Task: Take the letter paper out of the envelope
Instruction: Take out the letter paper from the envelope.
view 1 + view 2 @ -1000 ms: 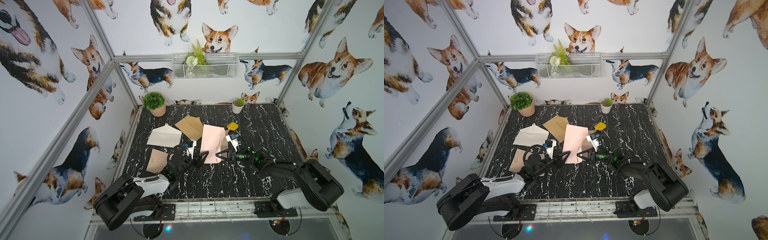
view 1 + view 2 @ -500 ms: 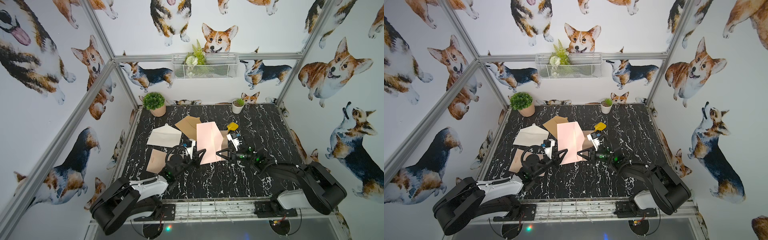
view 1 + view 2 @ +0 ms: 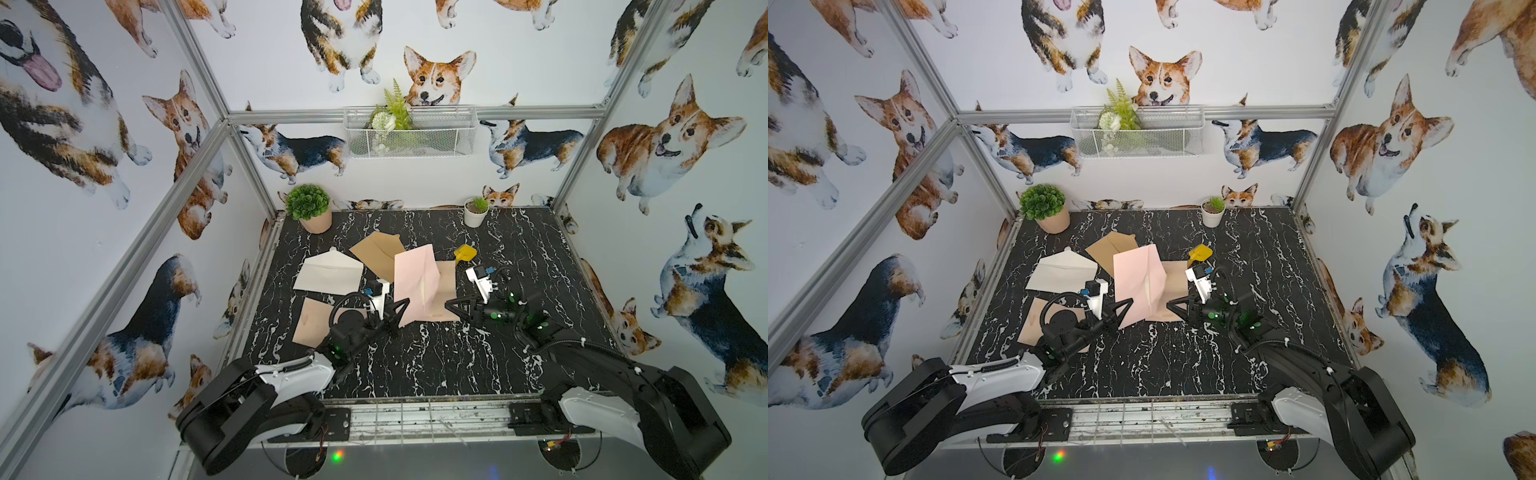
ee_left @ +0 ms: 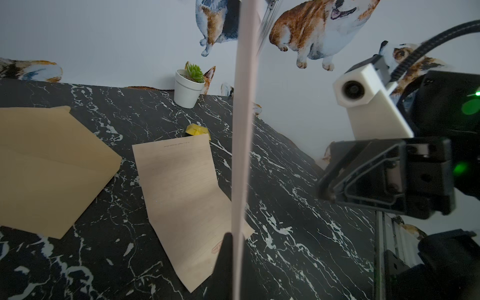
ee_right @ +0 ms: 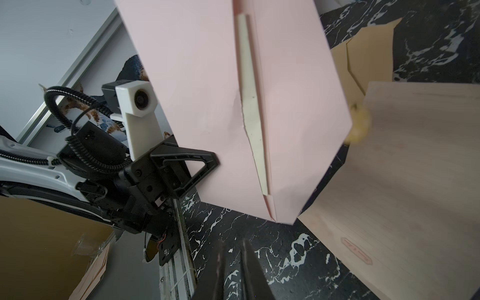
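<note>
The left gripper (image 3: 400, 309) is clamping tight on the near left corner of the pink envelope (image 3: 415, 282), which is standing upright above the middle of the black marble table (image 3: 415, 365). The cream letter paper (image 5: 253, 117) is sitting inside, showing through the slit along the flap. The right gripper (image 3: 451, 306) is hovering just right of the envelope, jaws parted a crack and holding nothing, over a tan lined sheet (image 4: 181, 187) lying flat.

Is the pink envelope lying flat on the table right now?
No, the envelope stands upright, pinched at its edge by the left gripper.
</note>
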You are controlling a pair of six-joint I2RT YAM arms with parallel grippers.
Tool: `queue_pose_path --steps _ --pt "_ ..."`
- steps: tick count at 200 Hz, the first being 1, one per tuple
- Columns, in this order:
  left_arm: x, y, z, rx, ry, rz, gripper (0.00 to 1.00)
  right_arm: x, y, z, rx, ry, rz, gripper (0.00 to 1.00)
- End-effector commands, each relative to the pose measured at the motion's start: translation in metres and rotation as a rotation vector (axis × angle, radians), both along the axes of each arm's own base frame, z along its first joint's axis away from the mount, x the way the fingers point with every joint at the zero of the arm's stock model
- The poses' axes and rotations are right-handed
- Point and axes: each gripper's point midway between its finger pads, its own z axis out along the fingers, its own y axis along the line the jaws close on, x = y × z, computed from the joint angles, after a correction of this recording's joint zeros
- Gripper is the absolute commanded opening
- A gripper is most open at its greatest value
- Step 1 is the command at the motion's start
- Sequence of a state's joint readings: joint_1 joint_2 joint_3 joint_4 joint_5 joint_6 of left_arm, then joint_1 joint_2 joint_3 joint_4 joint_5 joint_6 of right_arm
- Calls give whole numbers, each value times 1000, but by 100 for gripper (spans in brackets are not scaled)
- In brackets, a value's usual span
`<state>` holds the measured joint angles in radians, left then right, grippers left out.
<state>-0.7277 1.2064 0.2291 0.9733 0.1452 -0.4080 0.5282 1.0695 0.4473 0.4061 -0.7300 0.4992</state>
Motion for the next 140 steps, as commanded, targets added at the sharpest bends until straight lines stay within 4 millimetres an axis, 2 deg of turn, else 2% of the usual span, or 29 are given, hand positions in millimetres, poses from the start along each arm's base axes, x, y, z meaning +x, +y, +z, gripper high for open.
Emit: queue_pose_path --steps 1,23,45,70,94,99,140 --pt "2 0 1 1 -9 6 0 -2 -10 6 -40 -24 -36 17" --pt "0 -9 0 4 1 -40 0 -2 -15 17 -33 -51 -69 17" --pt "-4 -23 -2 -2 17 -118 0 0 -14 19 -21 -42 -75 17" --pt "-11 -38 -2 -14 17 -203 0 7 -8 8 -13 2 -69 18" --pt "-21 -52 -2 16 2 -273 0 13 2 12 71 41 -36 18" --pt "-23 -53 -1 23 -7 -279 0 15 5 6 72 64 -29 18" --pt "-36 -62 -1 76 -45 -304 0 28 14 -5 61 108 -10 17"
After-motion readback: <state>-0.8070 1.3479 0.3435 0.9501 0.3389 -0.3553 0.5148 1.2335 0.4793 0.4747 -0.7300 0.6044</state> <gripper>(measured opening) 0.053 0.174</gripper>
